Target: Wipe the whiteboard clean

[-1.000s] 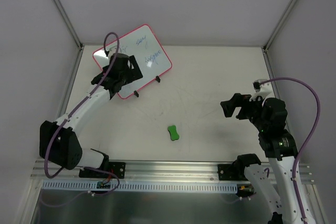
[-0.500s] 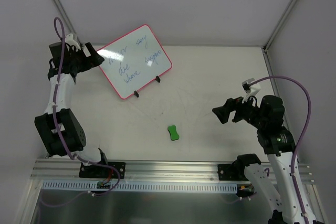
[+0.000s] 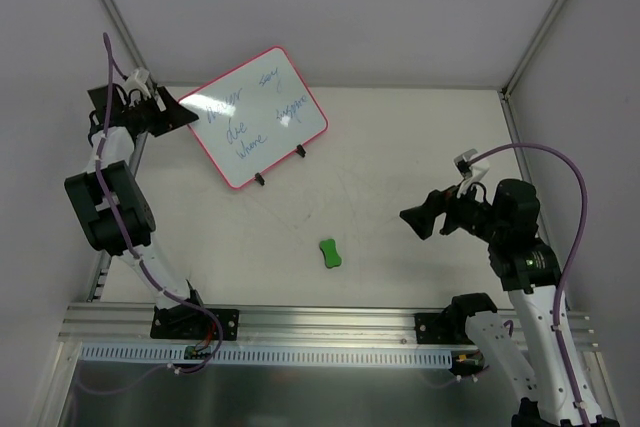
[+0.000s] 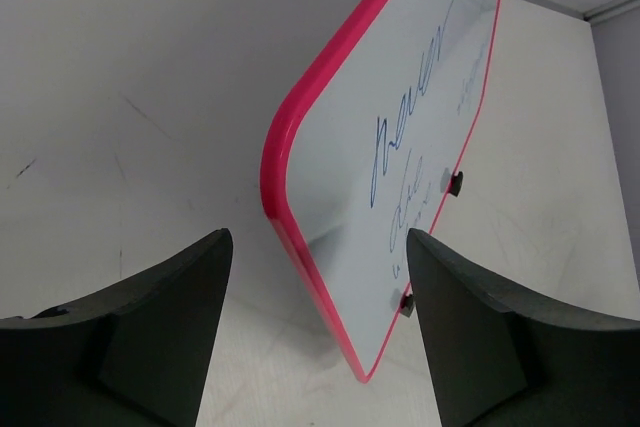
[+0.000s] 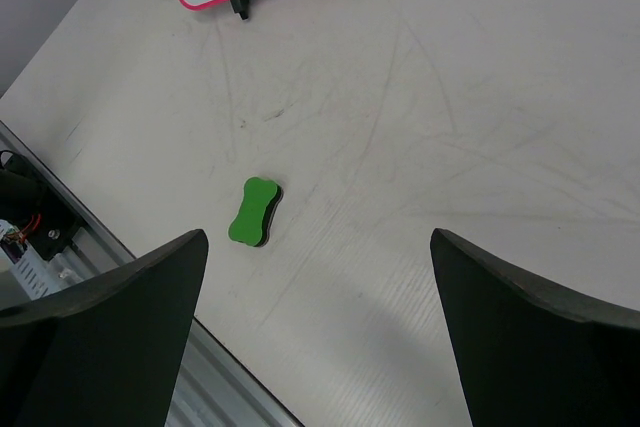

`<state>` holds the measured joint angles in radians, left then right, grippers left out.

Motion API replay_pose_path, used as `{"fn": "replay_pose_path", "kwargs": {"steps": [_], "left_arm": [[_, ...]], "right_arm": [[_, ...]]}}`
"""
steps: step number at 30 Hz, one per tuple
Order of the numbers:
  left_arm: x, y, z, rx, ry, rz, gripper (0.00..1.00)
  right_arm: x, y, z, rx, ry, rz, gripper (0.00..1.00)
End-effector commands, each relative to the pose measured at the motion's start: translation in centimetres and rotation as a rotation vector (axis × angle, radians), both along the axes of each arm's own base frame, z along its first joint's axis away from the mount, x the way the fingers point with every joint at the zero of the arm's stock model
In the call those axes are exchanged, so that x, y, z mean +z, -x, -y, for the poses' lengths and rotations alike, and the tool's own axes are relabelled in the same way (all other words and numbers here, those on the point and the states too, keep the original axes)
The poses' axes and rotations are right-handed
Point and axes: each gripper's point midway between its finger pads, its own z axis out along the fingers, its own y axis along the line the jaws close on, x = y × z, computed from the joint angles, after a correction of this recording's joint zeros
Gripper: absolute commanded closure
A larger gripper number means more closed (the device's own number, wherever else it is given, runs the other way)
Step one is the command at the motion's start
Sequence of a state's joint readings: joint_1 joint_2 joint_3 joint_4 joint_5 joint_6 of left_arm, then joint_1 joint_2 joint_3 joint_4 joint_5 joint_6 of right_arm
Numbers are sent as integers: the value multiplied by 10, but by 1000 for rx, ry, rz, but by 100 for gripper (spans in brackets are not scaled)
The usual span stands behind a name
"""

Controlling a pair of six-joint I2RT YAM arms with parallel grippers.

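1. Right tool (image 5: 318,239) hangs over the tabletop (image 5: 450,97) with fingers wide apart, holding nothing.
2. Green eraser (image 5: 253,211) lies beyond it, untouched.
3. Left tool (image 4: 312,237) is open, facing a corner of the whiteboard (image 4: 400,167), which stands far left.

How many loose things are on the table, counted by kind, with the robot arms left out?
Small white board with pink-red frame and black wire stand: 1
Small green bone-shaped eraser: 1
Total: 2
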<state>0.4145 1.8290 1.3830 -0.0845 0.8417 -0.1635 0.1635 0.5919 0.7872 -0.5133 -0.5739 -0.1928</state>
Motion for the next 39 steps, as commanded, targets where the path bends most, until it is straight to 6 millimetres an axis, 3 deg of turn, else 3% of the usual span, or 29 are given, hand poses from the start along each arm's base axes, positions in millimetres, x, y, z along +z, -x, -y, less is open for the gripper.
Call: {"fn": "replay_pose_path", "kwargs": {"steps": [1, 5, 21, 25, 29, 30, 35, 38, 39], "left_arm": [[31, -15, -2, -101, 2, 147, 30], [32, -21, -1, -147, 40, 161, 47], [12, -39, -2, -211, 124, 155, 63], [14, -37, 1, -235, 142, 163, 74], [14, -34, 3, -252, 167, 160, 92], [15, -33, 5, -261, 176, 161, 100], [30, -23, 14, -301, 203, 196, 100], [52, -18, 17, -288, 233, 235, 100], [65, -16, 18, -300, 194, 322, 100]], "right_arm": [[20, -1, -6, 37, -11, 50, 1], [20, -5, -6, 38, -11, 38, 1], [22, -11, -9, 41, -21, 7, 1], [21, -13, -10, 43, -20, -4, 1], [18, -15, -10, 44, -15, -11, 1], [19, -15, -10, 45, -14, -9, 1], [16, -16, -10, 49, -11, -18, 1], [15, -15, -11, 54, -11, -18, 1], [15, -15, -11, 55, -10, -17, 1]]}}
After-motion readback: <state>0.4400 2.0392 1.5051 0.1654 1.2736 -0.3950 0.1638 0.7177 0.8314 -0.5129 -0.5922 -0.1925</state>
